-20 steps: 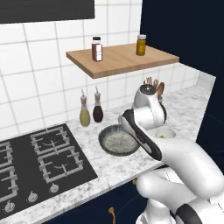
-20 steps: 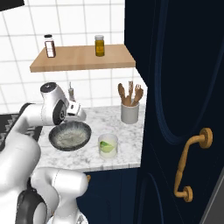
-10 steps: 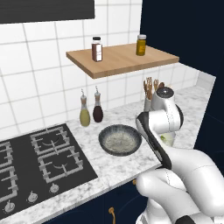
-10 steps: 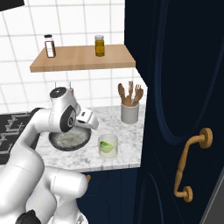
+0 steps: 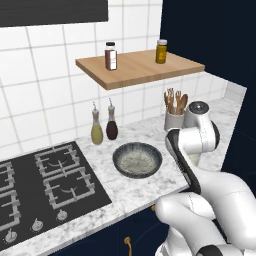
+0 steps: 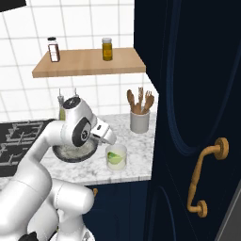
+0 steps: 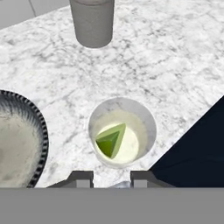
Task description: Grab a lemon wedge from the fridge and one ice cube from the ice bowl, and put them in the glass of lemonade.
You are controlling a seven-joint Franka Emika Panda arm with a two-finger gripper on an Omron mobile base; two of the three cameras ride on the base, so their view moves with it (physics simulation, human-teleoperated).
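the arm has been swinging across from over the ice bowl to above the glass of lemonade, so the carry from bowl to glass looks done and the drop is the step in hand. in the hand view the glass is sitting dead centre, with the bowl's dark rim at nine o'clock of it and the grey utensil cup at twelve o'clock, all on the marble bench. a green lemon wedge is already lying inside the glass, so that half of the task seems settled.

the hand is hovering just above the glass, its two dark tips showing at six o'clock, drawn close together with a pale glint between them. that is probably the ice cube, though it is too small to be sure. the hand is closed; i cannot tell what it is gripping. in the right base view the hand is hanging above and to the left of the glass.
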